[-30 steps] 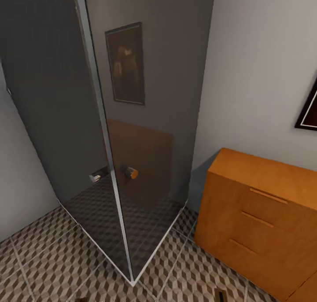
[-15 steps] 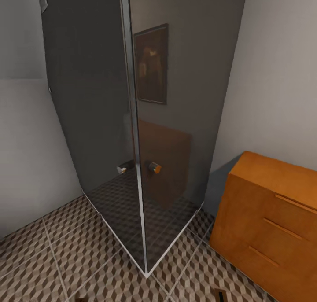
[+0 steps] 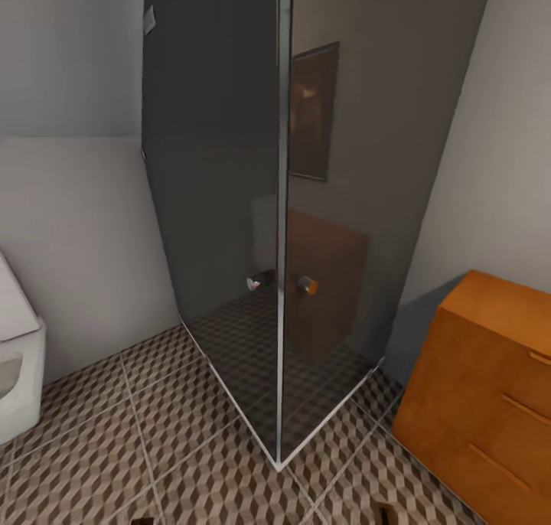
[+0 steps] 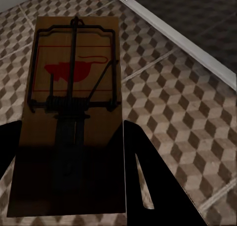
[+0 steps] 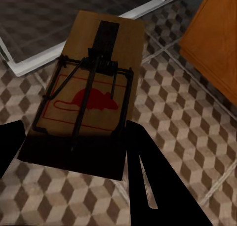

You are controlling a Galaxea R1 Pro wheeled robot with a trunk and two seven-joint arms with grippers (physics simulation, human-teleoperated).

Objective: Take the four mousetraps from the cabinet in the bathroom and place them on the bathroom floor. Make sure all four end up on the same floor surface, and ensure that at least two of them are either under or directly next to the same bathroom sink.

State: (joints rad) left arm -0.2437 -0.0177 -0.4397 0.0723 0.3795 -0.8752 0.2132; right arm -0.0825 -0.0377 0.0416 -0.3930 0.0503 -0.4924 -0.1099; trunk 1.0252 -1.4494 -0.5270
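Gripping one mousetrap (image 4: 71,112) between its dark fingers, the left claw (image 4: 69,186) hangs over the bathroom floor (image 4: 187,112), the right claw (image 5: 74,171) grips another mousetrap (image 5: 89,92), and farther off stand the cabinet (image 3: 490,387) and dark glass shower (image 3: 283,203).

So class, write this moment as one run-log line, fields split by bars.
phase: carrying | left pincer: shut on mousetrap | right pincer: shut on second mousetrap | below: cube-patterned floor tiles | ahead: glass shower corner | cabinet: right
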